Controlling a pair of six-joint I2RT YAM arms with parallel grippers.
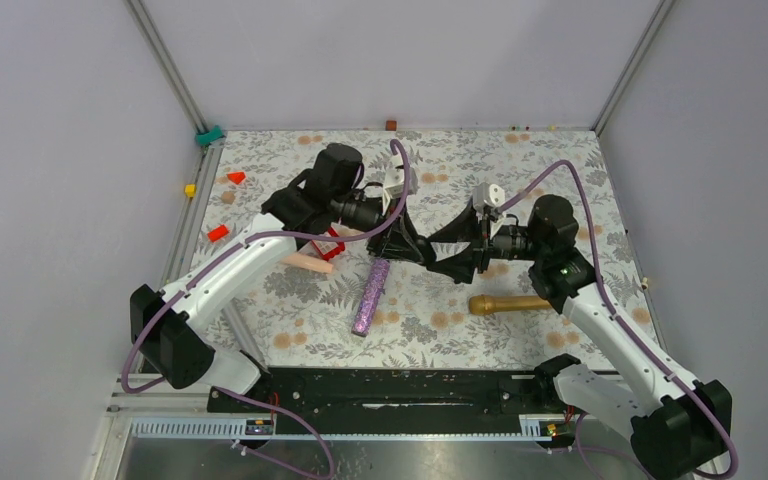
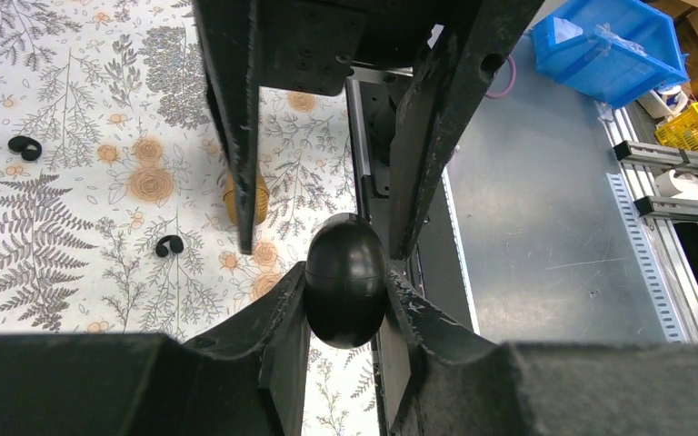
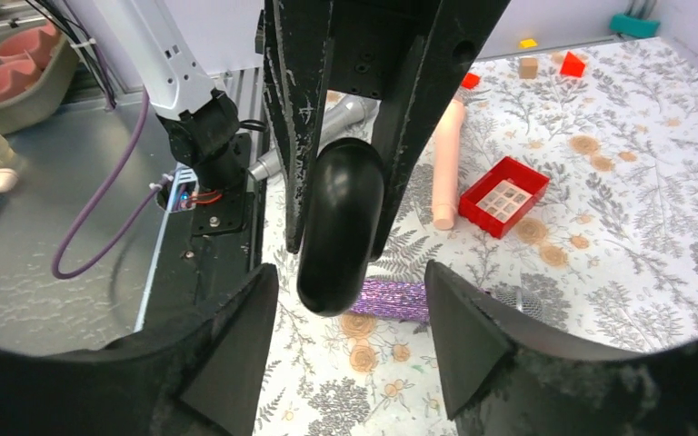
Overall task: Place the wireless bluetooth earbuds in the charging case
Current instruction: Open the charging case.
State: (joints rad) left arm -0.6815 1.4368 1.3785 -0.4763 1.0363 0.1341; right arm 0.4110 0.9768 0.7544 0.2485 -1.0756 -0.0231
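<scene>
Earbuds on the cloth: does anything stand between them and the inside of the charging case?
Yes, the case itself. The charging case, clamped in the left gripper, looks closed, its halves together. The earbuds lie uncovered on the cloth, apart from it.

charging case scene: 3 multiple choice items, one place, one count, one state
1. What grips the charging case? A left gripper B right gripper C nothing
2. How many earbuds show in the left wrist view? A one B two C four
3. Where are they? A inside the case B on the table C between the right fingers
Answers: A, its fingers press both sides while the right jaws stand apart; B, two small black pieces show; B, both lie on the floral top.
</scene>
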